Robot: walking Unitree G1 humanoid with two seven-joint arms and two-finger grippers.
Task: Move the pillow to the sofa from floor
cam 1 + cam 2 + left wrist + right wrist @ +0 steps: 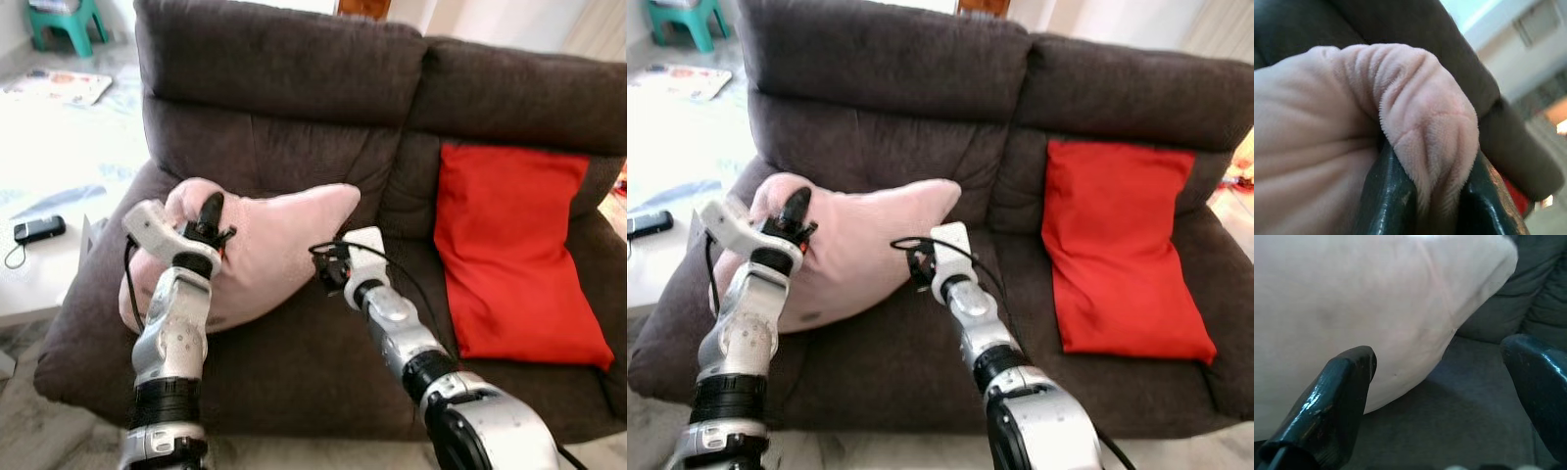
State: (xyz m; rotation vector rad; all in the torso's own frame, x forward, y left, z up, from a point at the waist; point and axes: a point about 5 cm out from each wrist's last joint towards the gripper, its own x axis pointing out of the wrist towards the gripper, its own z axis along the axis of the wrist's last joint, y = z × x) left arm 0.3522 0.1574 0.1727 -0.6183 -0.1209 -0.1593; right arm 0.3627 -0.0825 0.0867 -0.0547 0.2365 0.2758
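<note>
We pinched a fold of the pink pillow in our left gripper, steadying it on the sofa; our right gripper gaped beside it.

Two cushions are counted: one pink pillow and one red cushion. One dark sofa, one green stool and two grippers are seen.
</note>
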